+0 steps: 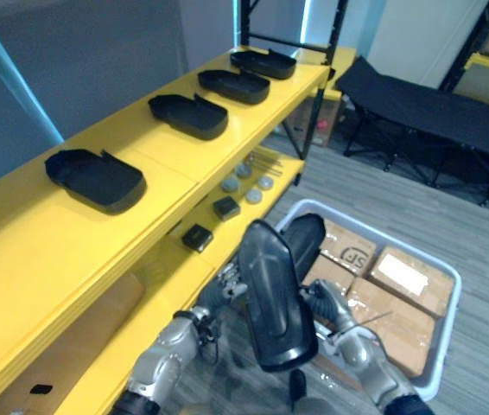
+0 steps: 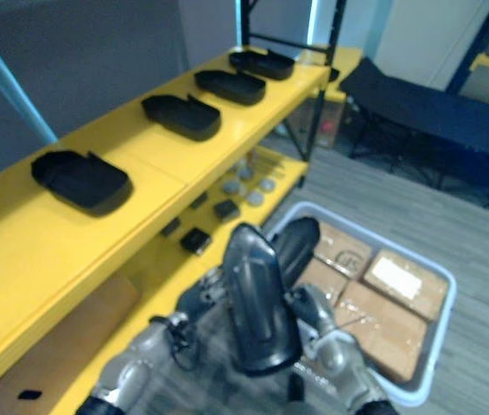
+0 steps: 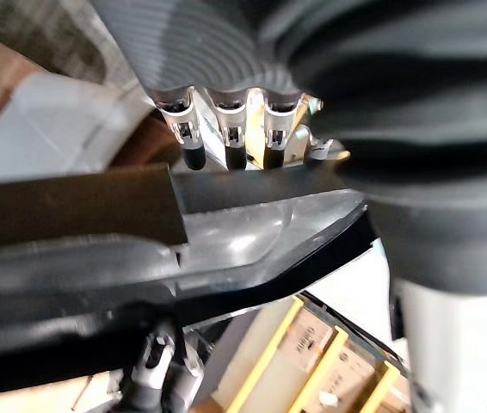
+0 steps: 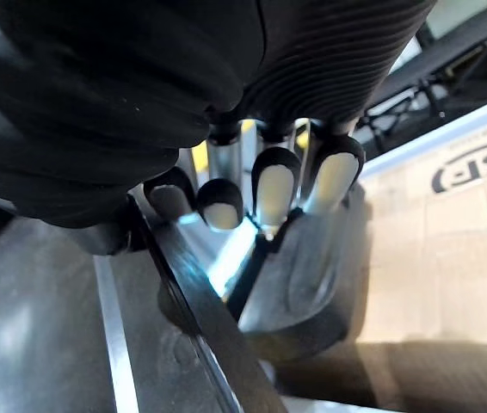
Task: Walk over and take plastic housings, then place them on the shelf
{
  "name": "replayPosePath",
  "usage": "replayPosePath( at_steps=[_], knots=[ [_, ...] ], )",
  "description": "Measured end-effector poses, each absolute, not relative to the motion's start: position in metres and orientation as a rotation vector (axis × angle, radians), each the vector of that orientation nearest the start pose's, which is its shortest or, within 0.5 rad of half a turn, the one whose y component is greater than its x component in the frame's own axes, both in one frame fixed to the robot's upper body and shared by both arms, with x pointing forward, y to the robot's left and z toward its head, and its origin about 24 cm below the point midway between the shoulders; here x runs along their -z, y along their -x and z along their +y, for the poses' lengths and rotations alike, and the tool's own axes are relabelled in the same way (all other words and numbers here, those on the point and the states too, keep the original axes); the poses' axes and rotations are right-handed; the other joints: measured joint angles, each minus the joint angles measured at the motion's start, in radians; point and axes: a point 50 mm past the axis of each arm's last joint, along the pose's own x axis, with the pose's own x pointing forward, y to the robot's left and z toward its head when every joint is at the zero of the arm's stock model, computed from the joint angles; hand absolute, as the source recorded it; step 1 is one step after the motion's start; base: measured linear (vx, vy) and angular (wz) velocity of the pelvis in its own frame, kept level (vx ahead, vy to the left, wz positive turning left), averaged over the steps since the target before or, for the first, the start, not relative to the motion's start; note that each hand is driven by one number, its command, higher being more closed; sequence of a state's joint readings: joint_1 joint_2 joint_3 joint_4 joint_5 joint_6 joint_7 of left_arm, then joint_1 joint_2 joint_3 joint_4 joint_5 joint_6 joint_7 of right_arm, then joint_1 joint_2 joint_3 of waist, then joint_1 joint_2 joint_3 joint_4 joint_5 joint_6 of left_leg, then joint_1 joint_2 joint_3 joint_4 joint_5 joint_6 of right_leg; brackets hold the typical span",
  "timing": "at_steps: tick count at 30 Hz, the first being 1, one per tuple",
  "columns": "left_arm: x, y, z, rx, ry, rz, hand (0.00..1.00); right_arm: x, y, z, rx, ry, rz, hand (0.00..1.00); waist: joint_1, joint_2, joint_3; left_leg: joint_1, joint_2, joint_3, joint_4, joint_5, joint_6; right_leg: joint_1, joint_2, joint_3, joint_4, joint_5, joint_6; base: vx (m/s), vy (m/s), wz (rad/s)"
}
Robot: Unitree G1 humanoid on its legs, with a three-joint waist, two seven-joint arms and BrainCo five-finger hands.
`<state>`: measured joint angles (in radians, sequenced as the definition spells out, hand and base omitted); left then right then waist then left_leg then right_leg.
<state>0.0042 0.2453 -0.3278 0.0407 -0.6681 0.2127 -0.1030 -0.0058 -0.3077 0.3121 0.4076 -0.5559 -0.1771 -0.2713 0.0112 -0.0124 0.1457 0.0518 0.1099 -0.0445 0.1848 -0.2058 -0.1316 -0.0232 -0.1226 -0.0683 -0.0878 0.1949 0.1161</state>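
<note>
Inside the pale bin (image 1: pixel 452 316) — cardboard boxes (image 1: pixel 404 277); on the shelf (image 1: pixel 72 246), 4 housings (image 1: pixel 96 179).

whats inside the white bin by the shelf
Cardboard boxes fill the white bin, with a black housing leaning at one end. The held housing hides its near corner.

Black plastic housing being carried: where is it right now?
Left eye view, lower centre: the black plastic housing stands on end between the left hand and right hand, yellow metal shelf on its left, white plastic bin on its right.
</note>
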Motion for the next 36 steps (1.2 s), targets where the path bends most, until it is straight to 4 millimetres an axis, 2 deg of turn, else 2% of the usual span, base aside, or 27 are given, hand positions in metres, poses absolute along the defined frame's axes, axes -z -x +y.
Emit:
replayPosePath(
  at_steps=[5,13,17,27,36],
  knots=[
    [-0.002,-0.229,0.106,0.439,0.376,0.399,0.00,0.035,-0.228,-0.164,-0.191,0.886,0.088,1.00,0.004,-0.002,-0.014,-0.002,0.001,-0.001,-0.001,0.000,0.000,0.003,0.000,-0.003,0.000,-0.014,-0.004,-0.01,-0.001,0.00],
    [0.004,-0.227,0.106,0.467,0.238,0.426,0.00,0.034,-0.229,-0.161,-0.199,0.881,0.080,1.00,0.004,0.006,-0.023,0.006,0.001,-0.005,-0.009,0.000,0.000,0.004,0.000,-0.010,0.000,-0.008,0.003,0.02,0.006,0.01],
    [0.013,-0.225,0.109,0.458,0.149,0.467,0.00,0.030,-0.234,-0.155,-0.208,0.873,0.059,1.00,0.004,0.009,-0.025,0.019,-0.001,-0.002,-0.020,0.000,0.000,0.009,-0.002,-0.010,0.000,-0.007,0.003,0.01,0.007,-0.02],
    [0.028,-0.220,0.116,0.428,0.010,0.520,0.00,0.028,-0.240,-0.155,-0.187,0.860,0.069,1.00,0.004,0.009,-0.025,0.026,-0.002,-0.005,-0.037,0.013,0.000,0.009,-0.003,-0.013,-0.001,-0.007,0.004,0.00,0.000,0.00],
    [0.039,-0.213,0.119,0.411,0.011,0.572,0.00,0.034,-0.239,-0.155,-0.151,0.780,0.115,1.00,0.004,0.010,-0.024,0.035,-0.001,-0.005,-0.043,0.018,-0.001,0.016,-0.003,-0.015,-0.001,-0.010,0.005,0.00,0.000,0.00]
  ],
)
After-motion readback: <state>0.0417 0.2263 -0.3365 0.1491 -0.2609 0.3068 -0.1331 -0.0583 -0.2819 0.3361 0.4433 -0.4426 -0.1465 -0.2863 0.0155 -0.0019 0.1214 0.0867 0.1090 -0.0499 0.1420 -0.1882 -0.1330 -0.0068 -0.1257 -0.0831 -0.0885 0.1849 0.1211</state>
